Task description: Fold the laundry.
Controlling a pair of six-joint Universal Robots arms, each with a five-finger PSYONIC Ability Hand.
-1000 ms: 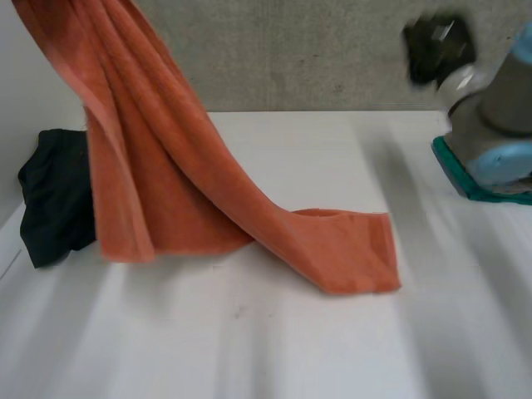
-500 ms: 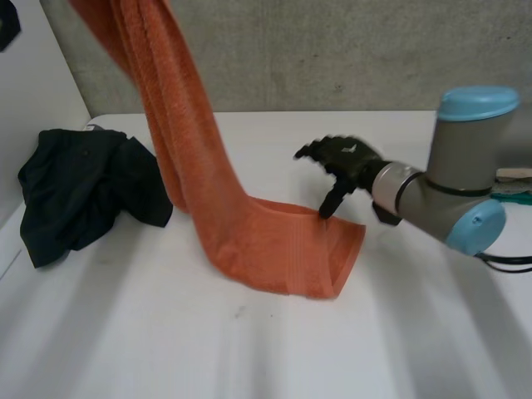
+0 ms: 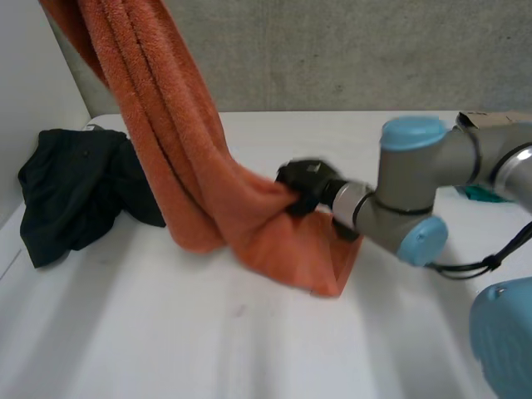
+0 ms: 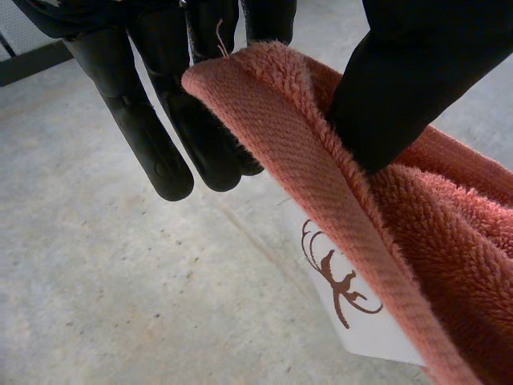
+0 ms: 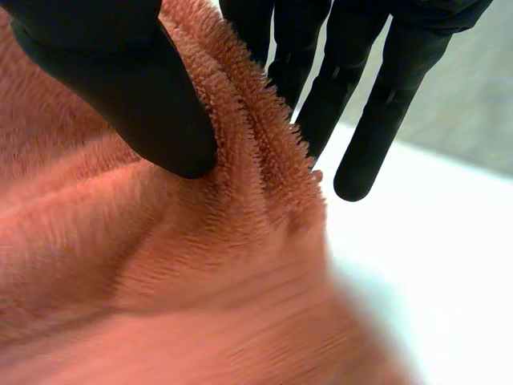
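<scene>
An orange towel (image 3: 183, 166) hangs in a bunched column from above the table's back left, and its low end lies on the white table (image 3: 274, 349). My left hand (image 4: 200, 120) pinches the towel's (image 4: 353, 233) hemmed edge between thumb and fingers, close to its white label (image 4: 353, 313). My right hand (image 3: 303, 184) is at the towel's low part, mid-table. There its thumb and fingers (image 5: 353, 96) pinch a ridge of the towel (image 5: 160, 273).
A dark garment (image 3: 75, 191) lies crumpled at the table's left side, just left of the hanging towel. A teal object (image 3: 490, 193) sits at the right edge behind my right arm. A grey wall rises behind the table.
My right arm has swung in from the right and its hand has closed on the towel's low part. The hanging towel has bunched into a narrower column and its low end has slid left.
</scene>
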